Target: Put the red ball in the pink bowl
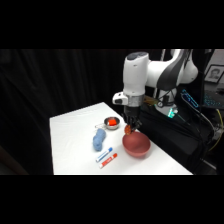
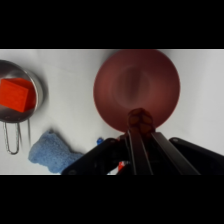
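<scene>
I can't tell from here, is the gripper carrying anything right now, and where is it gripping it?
Yes: the gripper holds the red ball between its fingertips, pinched at its sides, above the near rim of the pink bowl.

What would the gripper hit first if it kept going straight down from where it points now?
Probably the pink bowl: the gripper, shut on the red ball, hangs over its near rim, though depth is unclear.

Red ball (image 2: 139,120) above upright pink bowl's (image 2: 107,87) rim
</scene>
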